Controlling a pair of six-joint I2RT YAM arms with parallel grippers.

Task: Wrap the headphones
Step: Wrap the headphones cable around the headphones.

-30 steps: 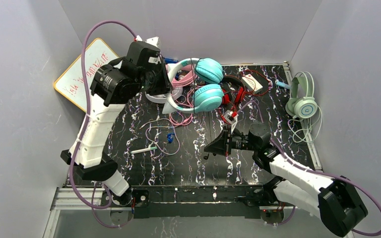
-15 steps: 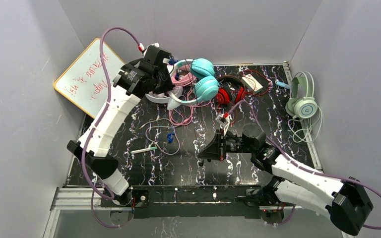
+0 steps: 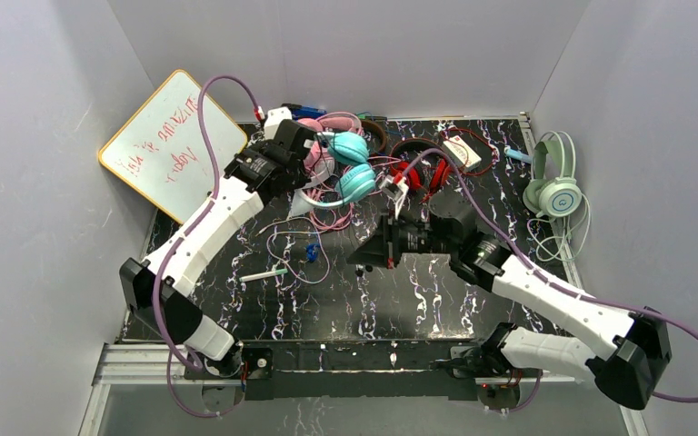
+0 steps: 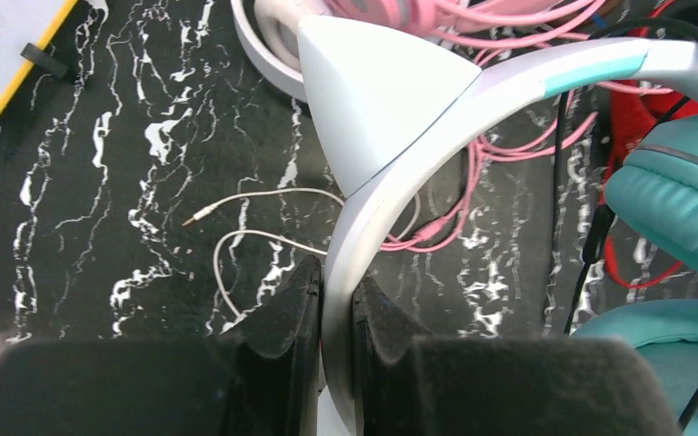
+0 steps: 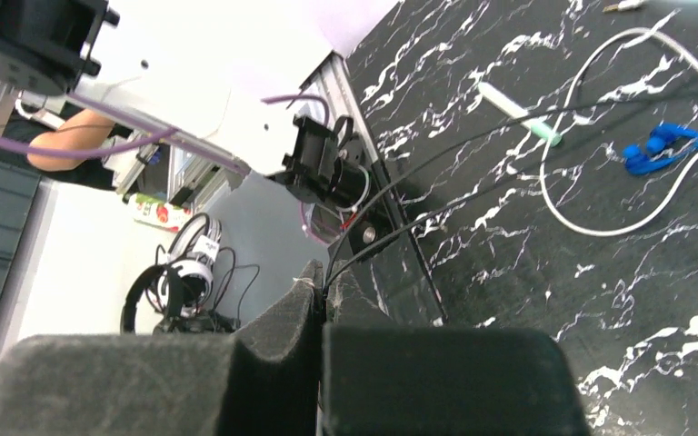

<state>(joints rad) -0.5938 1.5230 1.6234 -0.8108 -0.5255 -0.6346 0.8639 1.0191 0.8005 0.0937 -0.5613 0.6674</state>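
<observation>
The left gripper has come down from its high, near-camera pose of a second ago and is now lower but still well above the back of the table. Its fingers are pressed onto the white headband of the teal headphones, pinching it just below the pointed white ear. The teal headphones, which hung large in the air before, now hang lower over the back-left pile, between the pink headphones and the red headphones, with pink cable looped under the band. The left arm has stretched out flatter toward the whiteboard. The right gripper has shifted farther from its base and a little left. Its wrist now lies nearer the red headphones, and its forearm reaches out longer across the table. Its jaws are pressed together on a thin black cord that runs from the fingertips out over the marbled surface. The mint green headphones at the right edge, the loose white cable and the blue clip mid-table lie where they were.
</observation>
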